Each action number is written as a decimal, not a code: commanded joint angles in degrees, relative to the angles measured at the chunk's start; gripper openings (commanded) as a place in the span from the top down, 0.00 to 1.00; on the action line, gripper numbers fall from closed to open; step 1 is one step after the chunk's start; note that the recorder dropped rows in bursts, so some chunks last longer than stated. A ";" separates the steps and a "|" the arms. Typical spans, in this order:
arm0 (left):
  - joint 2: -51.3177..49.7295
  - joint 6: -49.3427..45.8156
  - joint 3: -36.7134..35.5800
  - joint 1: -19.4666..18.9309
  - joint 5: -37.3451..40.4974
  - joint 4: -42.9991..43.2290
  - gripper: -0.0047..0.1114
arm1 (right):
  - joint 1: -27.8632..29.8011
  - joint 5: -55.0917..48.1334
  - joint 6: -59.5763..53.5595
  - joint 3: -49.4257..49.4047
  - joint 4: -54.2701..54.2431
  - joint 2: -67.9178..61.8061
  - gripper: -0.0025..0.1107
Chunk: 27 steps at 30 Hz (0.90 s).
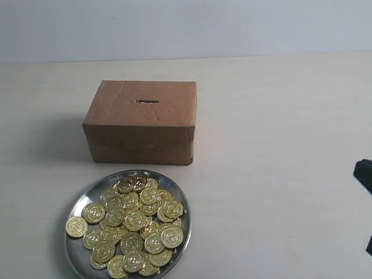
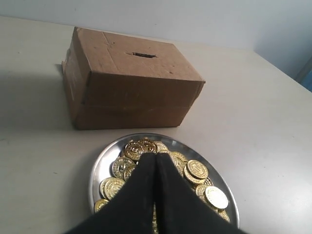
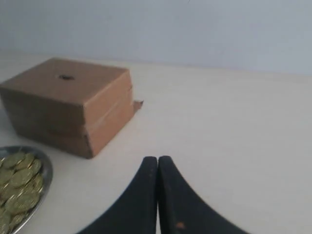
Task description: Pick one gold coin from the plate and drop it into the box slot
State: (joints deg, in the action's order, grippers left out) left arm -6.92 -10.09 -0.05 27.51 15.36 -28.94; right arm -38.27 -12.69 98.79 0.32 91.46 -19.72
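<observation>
Gold coins (image 1: 133,224) heap on the plate (image 1: 96,187) at the near edge of the tabletop (image 1: 279,145), with the box (image 1: 141,125) just beyond, its slot (image 1: 147,102) on top. Left hand (image 2: 156,160) hovers short of the plate, pinched together with nothing visible in its grip; right hand (image 3: 157,161) is likewise closed and empty, over the tabletop right of the box

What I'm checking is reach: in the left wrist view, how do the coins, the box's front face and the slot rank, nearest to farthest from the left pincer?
1. Coins, on the plate, below and beyond the tips of the left pincer.
2. Box, its front face, just beyond the plate's far rim.
3. Slot, on the box's top, farthest back.
</observation>
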 commanded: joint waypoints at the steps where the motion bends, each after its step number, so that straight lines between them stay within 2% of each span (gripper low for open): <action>1: 0.24 -0.18 0.05 -0.07 -0.01 -0.19 0.96 | 12.16 5.58 -2.80 -0.32 0.80 7.50 0.98; 4: 0.24 -0.18 0.05 -0.07 -0.01 -0.19 0.96 | 18.92 10.96 -4.86 -0.32 0.96 11.54 0.98; 6: 0.24 -0.18 0.05 -0.07 -0.01 -0.19 0.96 | 26.50 16.82 -5.58 -0.32 1.39 15.26 0.98; 10: 0.24 -0.18 0.05 -0.07 -0.01 -0.19 0.96 | 31.70 17.26 -5.73 -0.32 1.39 19.72 0.98; 16: 0.34 -0.18 0.05 -0.07 -0.01 -0.19 0.96 | 34.72 17.40 -5.73 -0.32 1.39 19.72 0.98; 23: 0.34 -0.18 0.05 -0.07 -0.01 -0.19 0.96 | 34.65 17.17 -5.73 -0.32 1.02 19.72 0.98; 27: 0.34 -0.18 0.05 -0.07 -0.01 -0.19 0.96 | 34.65 14.98 -11.20 -0.32 -4.92 19.72 0.98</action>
State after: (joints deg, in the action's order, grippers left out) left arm -6.92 -10.09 -0.05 27.51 15.36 -28.94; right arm -3.90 4.41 92.18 0.32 91.03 -0.36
